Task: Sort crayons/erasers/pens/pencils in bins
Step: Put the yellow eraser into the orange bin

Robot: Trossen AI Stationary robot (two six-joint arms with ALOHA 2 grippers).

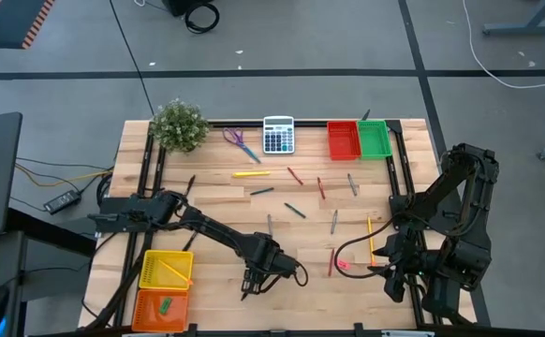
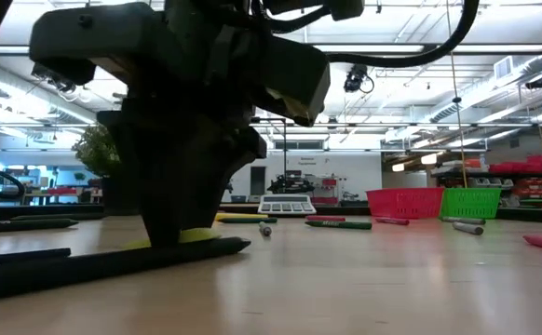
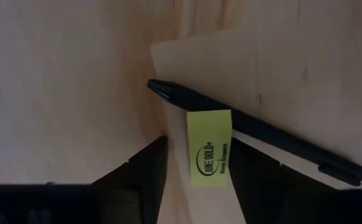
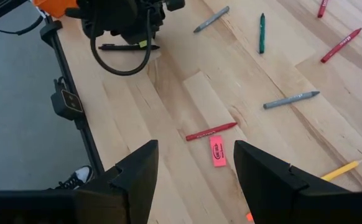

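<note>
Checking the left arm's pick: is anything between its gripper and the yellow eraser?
Nothing visible is. The left gripper is down at the table with the yellow eraser between its open fingers. A black pen lies beside it, touching or under its far end.

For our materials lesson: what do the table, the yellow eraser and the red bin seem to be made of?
Table: pale wood, matt, with visible grain and plank seams. Yellow eraser: probably rubber or vinyl, a smooth flat block with black printing, though the look leaves it open. Red bin: looks like plastic mesh, with bright colour and an open grid in its walls.
</note>
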